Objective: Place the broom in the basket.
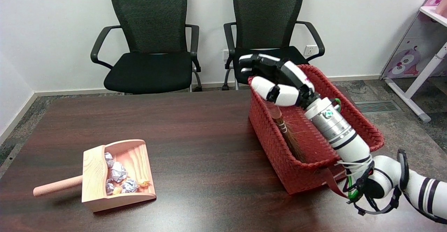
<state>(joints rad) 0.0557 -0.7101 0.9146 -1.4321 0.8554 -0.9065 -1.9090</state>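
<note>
From above the near side, the broom (288, 134) lay slanted inside the red basket (276, 155) at the worktop's far right corner, leaning along its left wall, presumably so its length would fit. The right hand (276, 82) hovered over the basket's far rim, fingers spread and holding nothing. The broom's upper end was hidden behind that hand, so I couldn't tell whether they touched.

Office meeting room, two black mesh chairs (153, 40) standing against a plain white wall (52, 22), dark wood worktop (195, 148) filling the foreground, grey carpet (401, 120) showing, wall socket (309, 50) sitting low behind.
</note>
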